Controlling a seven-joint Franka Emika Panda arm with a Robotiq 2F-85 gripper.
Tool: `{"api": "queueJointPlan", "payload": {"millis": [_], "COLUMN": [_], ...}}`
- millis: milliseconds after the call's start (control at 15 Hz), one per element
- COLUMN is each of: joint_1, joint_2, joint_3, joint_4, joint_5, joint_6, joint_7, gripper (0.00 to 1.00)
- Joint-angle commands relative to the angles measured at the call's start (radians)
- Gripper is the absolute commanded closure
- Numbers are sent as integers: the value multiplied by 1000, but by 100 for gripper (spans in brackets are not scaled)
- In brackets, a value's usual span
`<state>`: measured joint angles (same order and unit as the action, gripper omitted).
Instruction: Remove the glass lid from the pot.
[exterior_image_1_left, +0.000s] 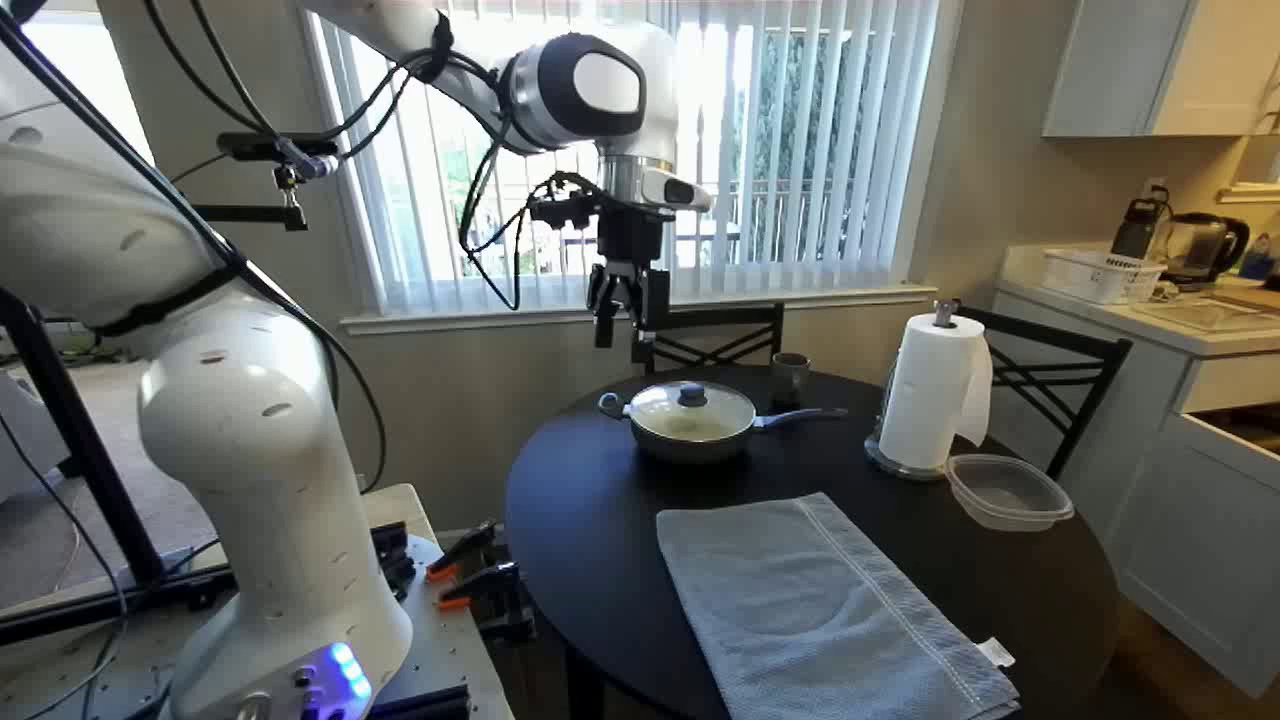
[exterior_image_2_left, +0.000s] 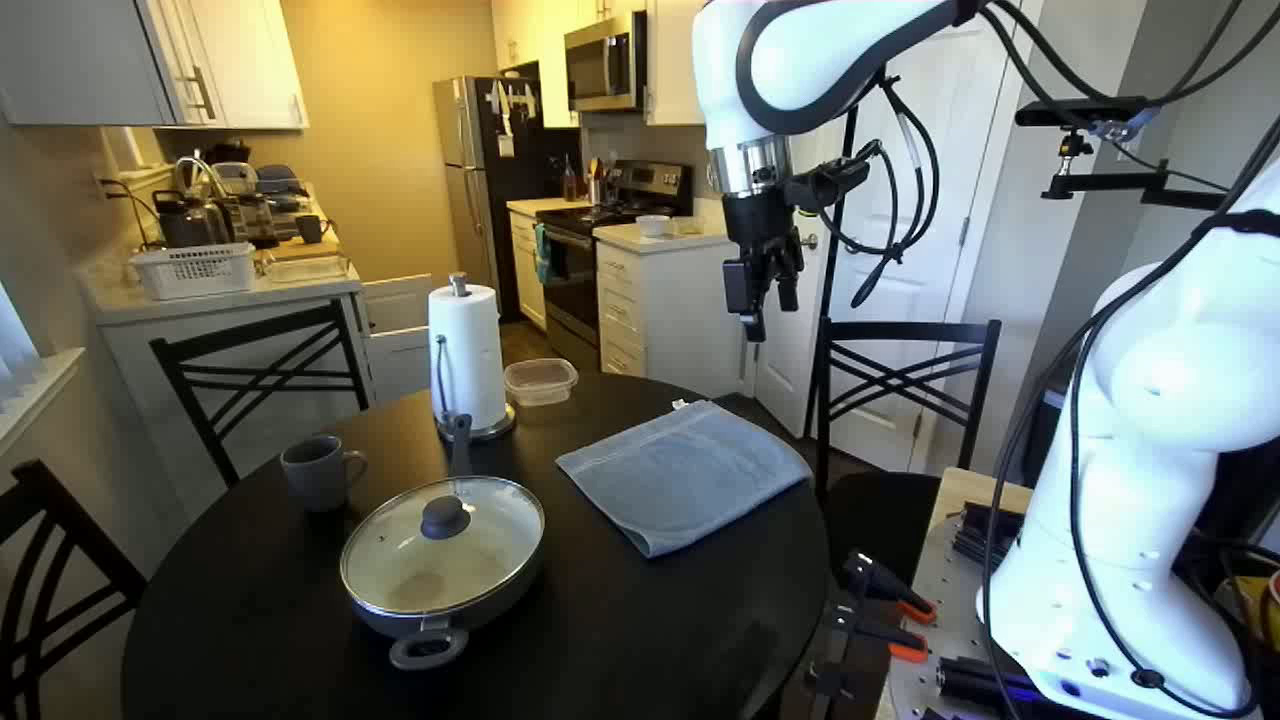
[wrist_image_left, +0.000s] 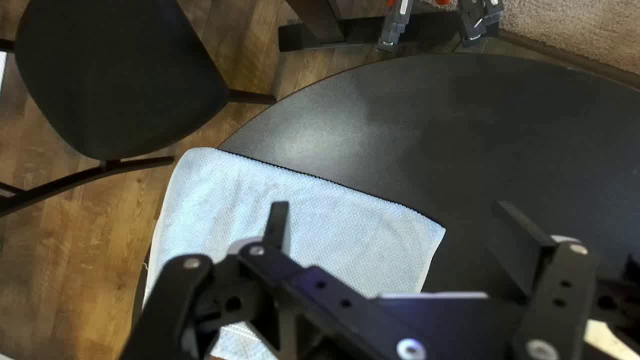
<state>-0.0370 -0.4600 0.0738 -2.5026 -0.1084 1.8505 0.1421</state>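
The glass lid (exterior_image_1_left: 690, 418) rests on the pot (exterior_image_1_left: 690, 449), domed with a dark centre knob facing up. The same glass lid (exterior_image_2_left: 445, 560) and pot (exterior_image_2_left: 512, 588) show in an exterior view, with the straight handle pointing toward the paper towels and a small loop handle on the opposite side. My gripper (exterior_image_1_left: 625, 335) hangs in the air, fingers down, well above the table; it also shows in an exterior view (exterior_image_2_left: 768, 305). In the wrist view the fingers (wrist_image_left: 400, 220) are wide apart with nothing between them. The pot and lid are only partly in the wrist view.
A folded blue-grey towel (exterior_image_1_left: 820, 610) lies on the round dark table (exterior_image_1_left: 580, 540); the towel (wrist_image_left: 310, 215) is below the fingers in the wrist view. A grey mug (exterior_image_2_left: 318, 472) stands beside the pot. A paper-towel roll (exterior_image_1_left: 930, 395) and clear plastic container (exterior_image_1_left: 1005, 500) stand farther along.
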Motion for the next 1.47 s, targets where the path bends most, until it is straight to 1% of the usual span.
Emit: {"api": "queueJointPlan", "payload": {"millis": [0,533,667,1000,1200,1400], "joint_1": [10,10,14,45,70,117], "joint_2": [1,2,49,329,518,708], "joint_3": [-9,-6,3,21,35,34], "joint_4": [1,7,49,238,371,524], "joint_5": [-4,-6,-26,-79,-149,-235], "joint_6": [-2,-8,-3,95,136,201], "joint_7": [4,9,1,-23,-4,18], "gripper": [0,0,0,0,0,0]}}
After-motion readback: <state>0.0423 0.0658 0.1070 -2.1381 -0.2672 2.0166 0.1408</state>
